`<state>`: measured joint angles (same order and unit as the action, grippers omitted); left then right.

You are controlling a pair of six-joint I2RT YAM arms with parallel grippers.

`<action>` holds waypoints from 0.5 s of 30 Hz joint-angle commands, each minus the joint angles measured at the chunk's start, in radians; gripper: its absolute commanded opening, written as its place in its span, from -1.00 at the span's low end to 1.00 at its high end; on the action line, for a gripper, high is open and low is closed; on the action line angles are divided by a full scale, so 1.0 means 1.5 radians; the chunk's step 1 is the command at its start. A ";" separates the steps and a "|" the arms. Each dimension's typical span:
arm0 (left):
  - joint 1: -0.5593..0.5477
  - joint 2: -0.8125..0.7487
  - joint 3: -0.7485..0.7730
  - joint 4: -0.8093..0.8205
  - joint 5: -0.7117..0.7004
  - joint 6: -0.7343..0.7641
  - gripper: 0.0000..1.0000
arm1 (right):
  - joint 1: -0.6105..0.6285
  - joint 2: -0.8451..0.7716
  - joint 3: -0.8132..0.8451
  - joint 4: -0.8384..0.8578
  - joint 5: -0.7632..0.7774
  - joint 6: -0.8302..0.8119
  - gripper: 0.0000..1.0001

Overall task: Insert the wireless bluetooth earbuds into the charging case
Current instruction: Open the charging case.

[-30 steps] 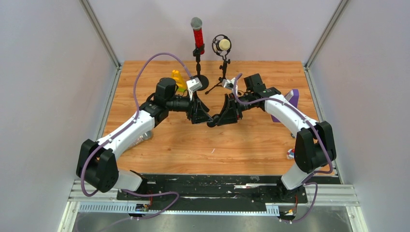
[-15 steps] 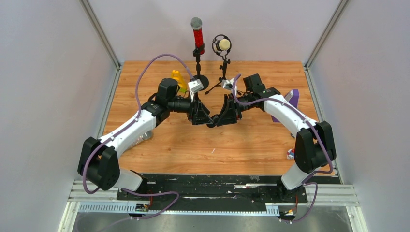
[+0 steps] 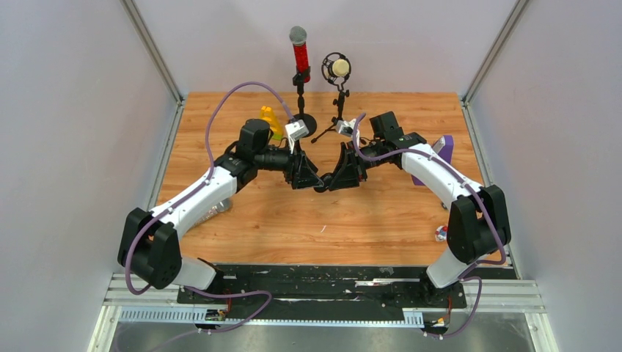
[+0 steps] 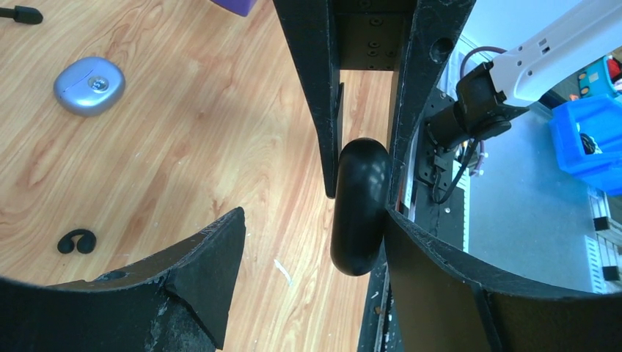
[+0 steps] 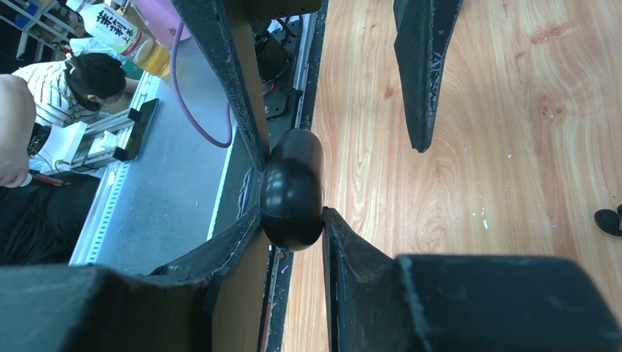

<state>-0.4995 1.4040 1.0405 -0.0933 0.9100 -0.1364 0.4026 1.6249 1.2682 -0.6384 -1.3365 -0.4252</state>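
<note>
Right gripper (image 5: 292,211) is clamped on the glossy black pebble-shaped charging case (image 5: 292,183), one finger on each flat side, gripping the end nearest its wrist. The case hangs above the wooden table (image 4: 183,147), not touching it.

Left gripper (image 4: 312,216) faces it tip to tip with its jaws spread wide. The case (image 4: 358,213) lies against the inner face of one left finger; the other left finger is well apart from it. So only the right pinches it.

From the top camera the two grippers meet mid-table with the case (image 3: 321,188) between them. I can't tell from any view whether the lid is shut.

A small black C-shaped earbud (image 4: 77,240) lies flat on the wood, off the left gripper's free-finger side and well apart from the case. A grey oval pod (image 4: 88,86) lies on the same side, further out past the fingertips.

In the right wrist view, a small black thing (image 5: 609,220) is cut off by the frame edge, so I can't identify it.
</note>
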 commanded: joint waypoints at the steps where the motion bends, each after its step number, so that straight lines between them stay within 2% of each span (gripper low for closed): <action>1: 0.015 -0.019 0.013 0.015 -0.029 -0.005 0.52 | 0.005 -0.038 0.003 0.004 -0.042 -0.023 -0.83; 15: 0.037 -0.028 0.005 0.040 -0.022 -0.030 0.53 | 0.005 -0.032 0.004 0.003 -0.036 -0.026 -0.85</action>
<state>-0.4522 1.3903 1.0405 -0.0715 0.9001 -0.1757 0.4030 1.6196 1.2682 -0.6403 -1.3323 -0.4389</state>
